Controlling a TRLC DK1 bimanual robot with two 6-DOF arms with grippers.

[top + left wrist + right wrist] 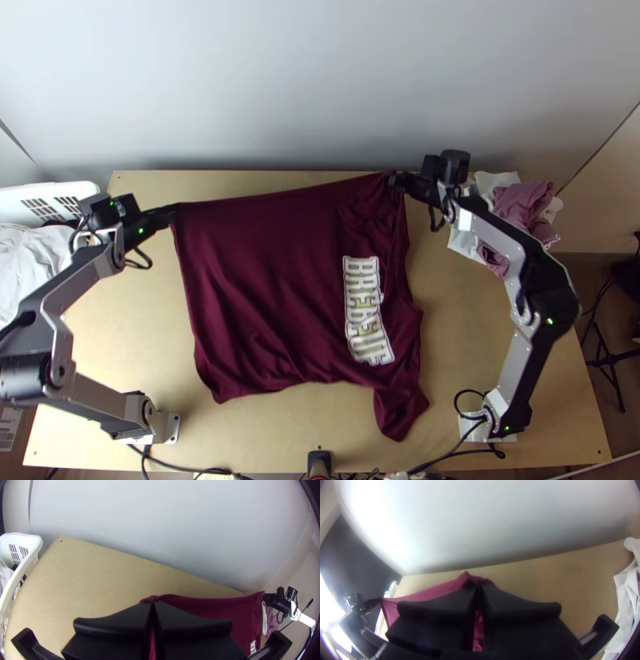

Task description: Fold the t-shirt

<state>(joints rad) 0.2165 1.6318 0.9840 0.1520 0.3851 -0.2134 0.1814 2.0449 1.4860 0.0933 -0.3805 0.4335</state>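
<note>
T-shirt [272,280] stretched between my left gripper [166,215] and right gripper [395,182], both pinched closed on fabric; white basket [80,190] near left, cloth pile [524,210] beside right

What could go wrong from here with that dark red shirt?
The left end effector and right end effector each pinch one far corner of the shirt, so one corner might slip free if pulled hard. The sleeve sticks out toward the near edge and could spoil a neat fold. The right arm passes right over the cloth pile, which it might snag.
</note>
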